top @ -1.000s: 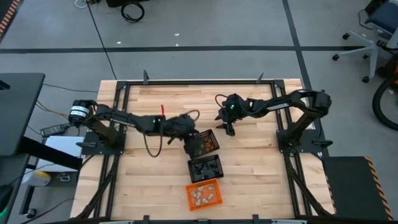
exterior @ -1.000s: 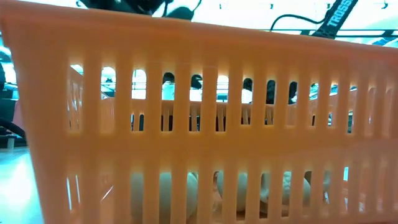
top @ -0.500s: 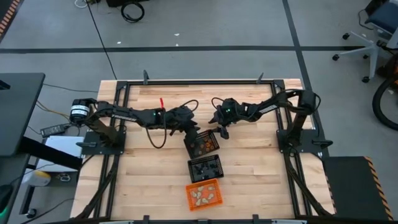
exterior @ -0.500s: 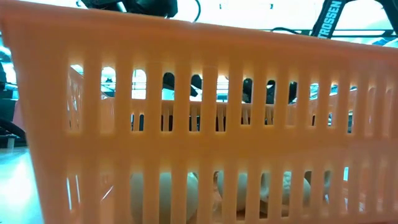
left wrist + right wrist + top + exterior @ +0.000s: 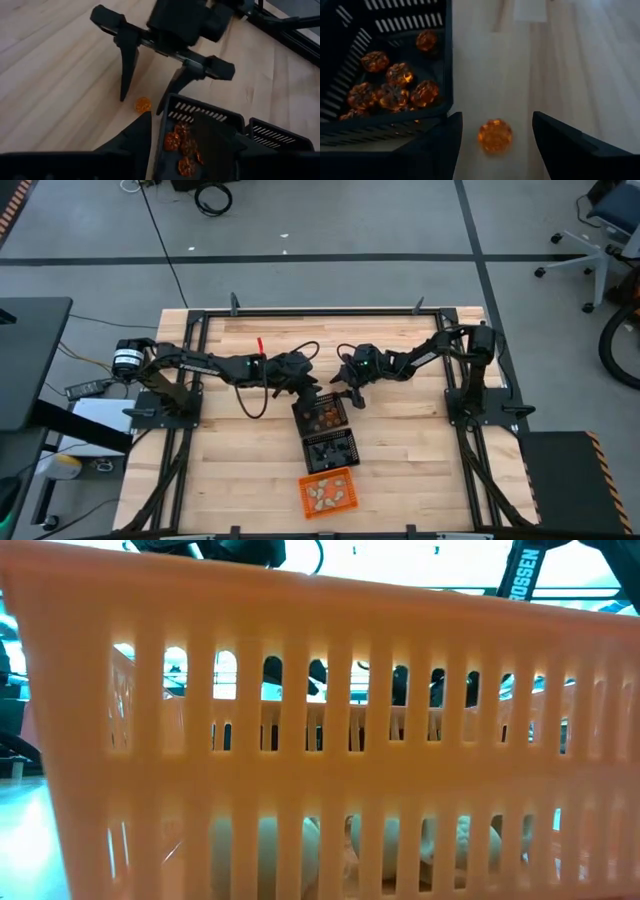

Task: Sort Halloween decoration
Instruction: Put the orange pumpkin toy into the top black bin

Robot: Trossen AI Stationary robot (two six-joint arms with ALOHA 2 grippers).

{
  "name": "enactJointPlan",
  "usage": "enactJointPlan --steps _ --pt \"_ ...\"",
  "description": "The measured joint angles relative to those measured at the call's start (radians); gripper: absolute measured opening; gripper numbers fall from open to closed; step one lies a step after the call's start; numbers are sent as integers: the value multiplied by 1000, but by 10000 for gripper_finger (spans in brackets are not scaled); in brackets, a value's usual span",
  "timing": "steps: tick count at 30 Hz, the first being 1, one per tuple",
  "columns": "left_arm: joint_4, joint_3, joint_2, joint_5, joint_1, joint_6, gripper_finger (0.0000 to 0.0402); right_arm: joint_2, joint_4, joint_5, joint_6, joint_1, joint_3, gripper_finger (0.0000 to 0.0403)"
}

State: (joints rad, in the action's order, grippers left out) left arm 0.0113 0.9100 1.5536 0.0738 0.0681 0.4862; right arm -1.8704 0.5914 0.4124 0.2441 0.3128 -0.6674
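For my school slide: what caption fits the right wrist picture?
Open right gripper straddles a lone orange pumpkin trinket on the table beside the black mesh basket.
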Motion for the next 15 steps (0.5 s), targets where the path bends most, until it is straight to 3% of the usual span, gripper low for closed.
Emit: enactJointPlan --steps 15 --pt "0 0 0 0 1 -1 153 -67 88 -52 20 -15 -8 230"
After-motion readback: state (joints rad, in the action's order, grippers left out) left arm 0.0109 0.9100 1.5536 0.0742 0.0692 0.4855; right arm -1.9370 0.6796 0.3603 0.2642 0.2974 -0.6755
